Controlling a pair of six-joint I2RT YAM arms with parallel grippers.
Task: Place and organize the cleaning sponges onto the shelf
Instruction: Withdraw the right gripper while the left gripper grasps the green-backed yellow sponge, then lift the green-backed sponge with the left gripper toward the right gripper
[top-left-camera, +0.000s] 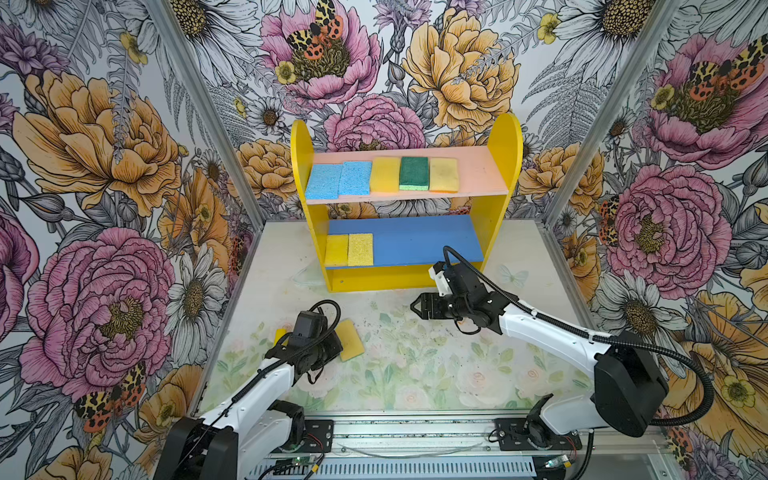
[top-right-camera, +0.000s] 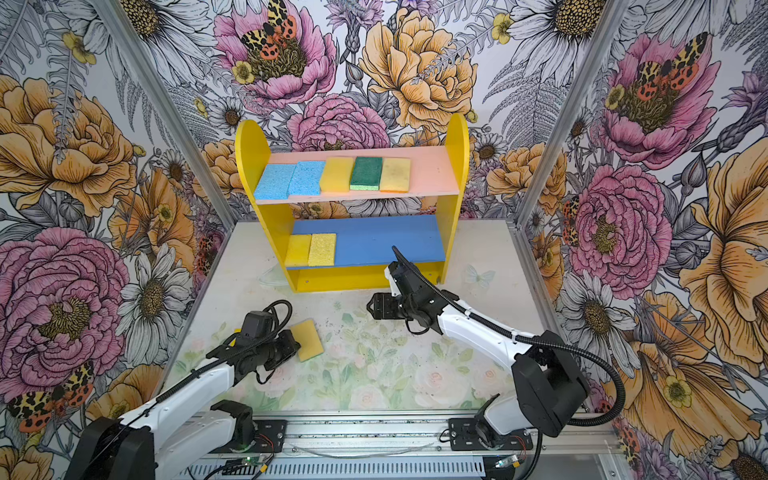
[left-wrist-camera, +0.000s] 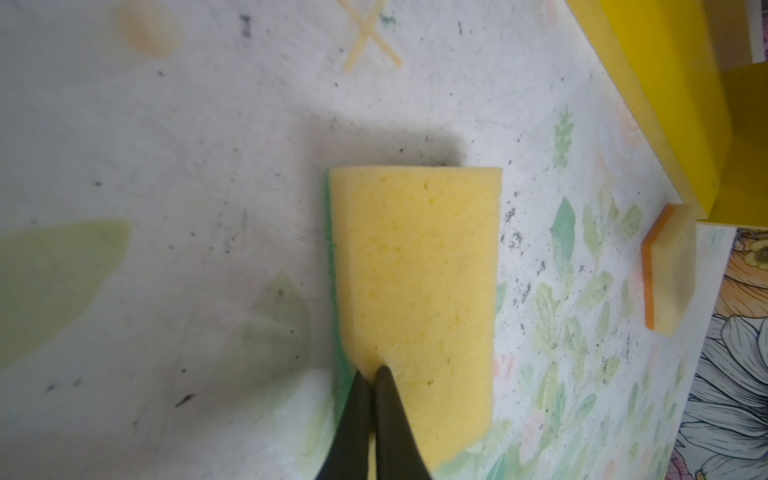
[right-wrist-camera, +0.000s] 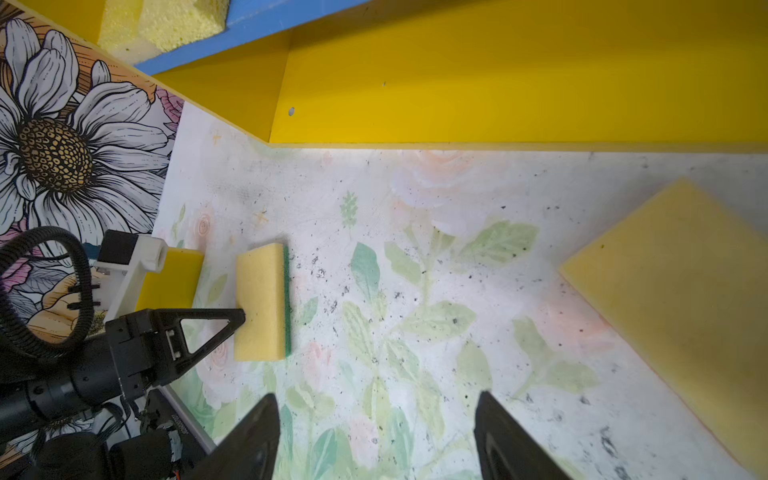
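Observation:
My left gripper (left-wrist-camera: 372, 372) is shut on the near edge of a yellow sponge (left-wrist-camera: 415, 291) with a green scouring face. This sponge (top-left-camera: 351, 338) lies low over the table at front left in both top views, and the left gripper (right-wrist-camera: 241, 318) pinching it also shows in the right wrist view. My right gripper (top-left-camera: 415, 307) hangs open and empty in front of the shelf (top-left-camera: 505, 166). The pink upper board (top-left-camera: 478, 170) carries two blue, one yellow, one green and one tan sponge. Two yellow sponges (top-left-camera: 349, 249) sit at the left of the blue lower board (top-left-camera: 415, 241).
A tan sponge with an orange face (left-wrist-camera: 669, 270) lies on the table near the shelf's base, under my right arm in the top views. Another yellow sponge (top-left-camera: 280, 334) peeks out behind my left wrist. Floral walls close in the sides and the back.

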